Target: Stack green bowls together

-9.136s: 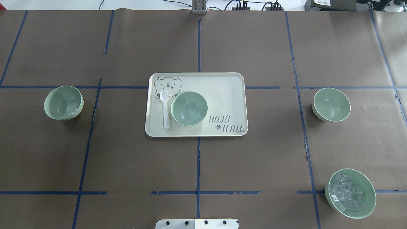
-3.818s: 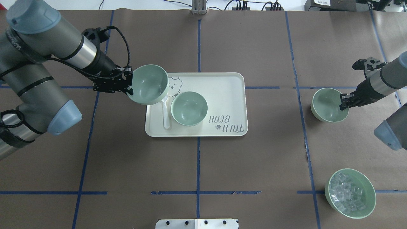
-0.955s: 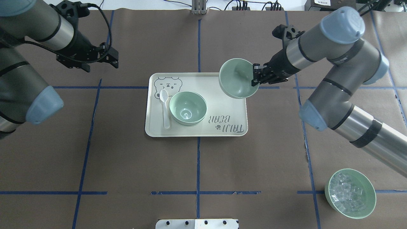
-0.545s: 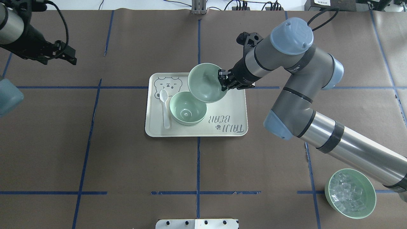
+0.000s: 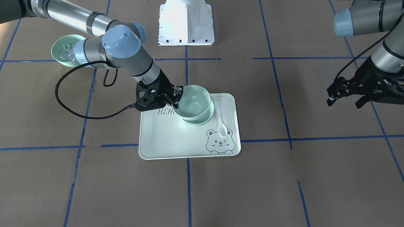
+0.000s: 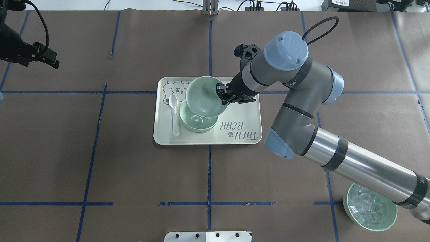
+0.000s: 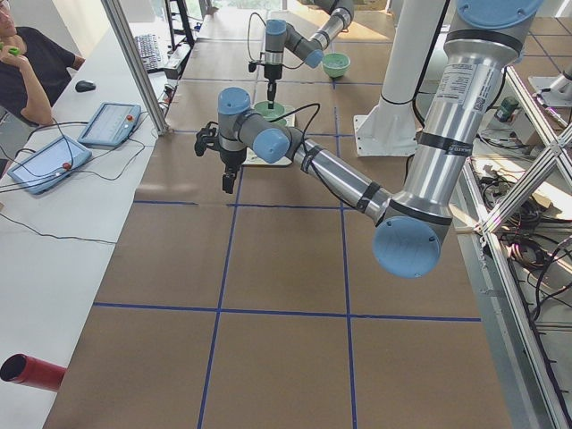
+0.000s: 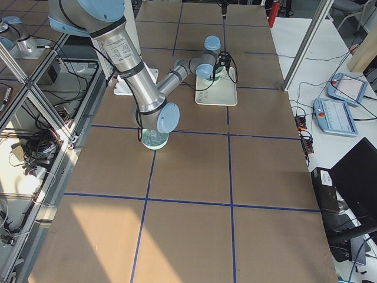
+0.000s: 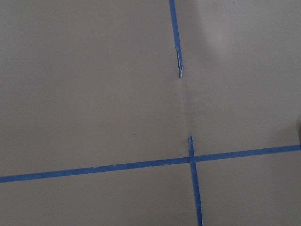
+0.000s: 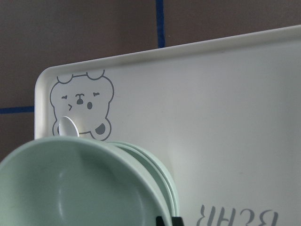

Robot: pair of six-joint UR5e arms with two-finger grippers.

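From across the table, your right gripper has its fingers closed narrow on the rim of the third green bowl, held above the tray. The left gripper hangs well apart with its fingers spread wide and nothing in them. In the overhead view, the held bowl has slid inward since half a second ago. It now overlaps the nested pair beside the spoon, though it sits off-centre toward the far side. In the right wrist view, two stacked rims show just past the held bowl's edge. That probably leaves you only centring, lowering and letting go. The side views are too small to judge clearance.
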